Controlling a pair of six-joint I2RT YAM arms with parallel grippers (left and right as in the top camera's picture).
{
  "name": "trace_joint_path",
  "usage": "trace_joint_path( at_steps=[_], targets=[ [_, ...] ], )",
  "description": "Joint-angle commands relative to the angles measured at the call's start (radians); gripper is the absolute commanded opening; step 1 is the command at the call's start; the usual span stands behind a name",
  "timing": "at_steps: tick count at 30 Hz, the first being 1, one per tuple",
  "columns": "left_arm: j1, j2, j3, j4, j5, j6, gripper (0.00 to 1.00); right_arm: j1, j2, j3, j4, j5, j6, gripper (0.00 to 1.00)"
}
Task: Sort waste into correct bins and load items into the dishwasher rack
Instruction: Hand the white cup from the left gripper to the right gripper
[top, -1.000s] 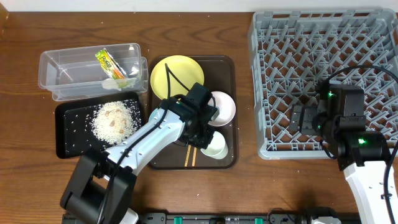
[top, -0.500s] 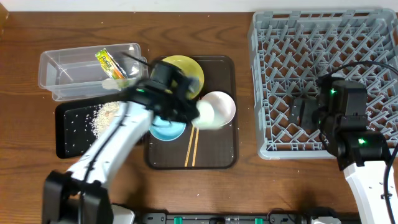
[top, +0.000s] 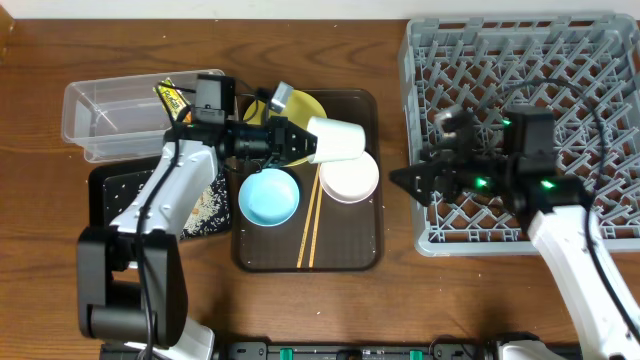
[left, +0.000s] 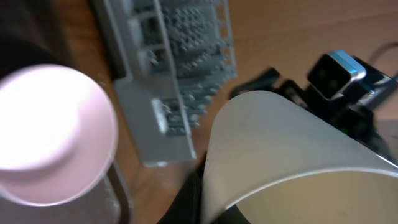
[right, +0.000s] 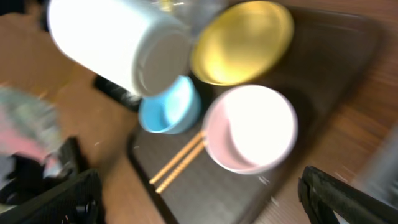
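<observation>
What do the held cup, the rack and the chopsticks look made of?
The cup looks smooth matte white, likely paper or thin plastic. The rack is moulded grey plastic, by its pegged lattice. The chopsticks look like pale wood or bamboo, by their tan colour.

You worked at a dark, reddish-brown wooden table (top: 400, 300), its grain running left to right across the top. Beyond the table's far edge, a pale, plain wall (top: 300, 8) showed as a narrow strip. Light fell evenly over the table, leaving only soft shadows on the wood.
</observation>
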Motion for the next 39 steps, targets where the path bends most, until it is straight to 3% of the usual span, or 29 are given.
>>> trace_joint_path(
  at_steps=[1, 11, 18, 22, 36, 38, 39],
  targets=[
    [-0.016, 0.005, 0.011, 0.005, 0.115, -0.019, 0.06, 0.052, 0.061, 0.013, 0.061, -0.189, -0.048, 0.99],
    [-0.051, 0.005, 0.011, 0.005, 0.148, -0.019, 0.06, 0.121, 0.169, 0.013, 0.412, -0.364, 0.014, 0.99],
    [-0.053, 0.005, 0.011, 0.004, 0.148, -0.023, 0.06, 0.142, 0.169, 0.013, 0.517, -0.383, 0.055, 0.97],
    [-0.052, 0.005, 0.011, 0.004, 0.148, -0.023, 0.06, 0.151, 0.169, 0.013, 0.517, -0.383, 0.055, 0.8],
    [-0.052, 0.005, 0.011, 0.005, 0.146, -0.029, 0.06, 0.153, 0.169, 0.013, 0.517, -0.348, 0.055, 0.51],
    [-0.052, 0.005, 0.01, 0.005, 0.117, -0.029, 0.13, 0.151, 0.169, 0.013, 0.517, -0.344, 0.055, 0.47],
    [-0.052, 0.005, 0.01, 0.004, 0.09, -0.029, 0.22, 0.151, 0.169, 0.013, 0.517, -0.336, 0.055, 0.44]
  ],
)
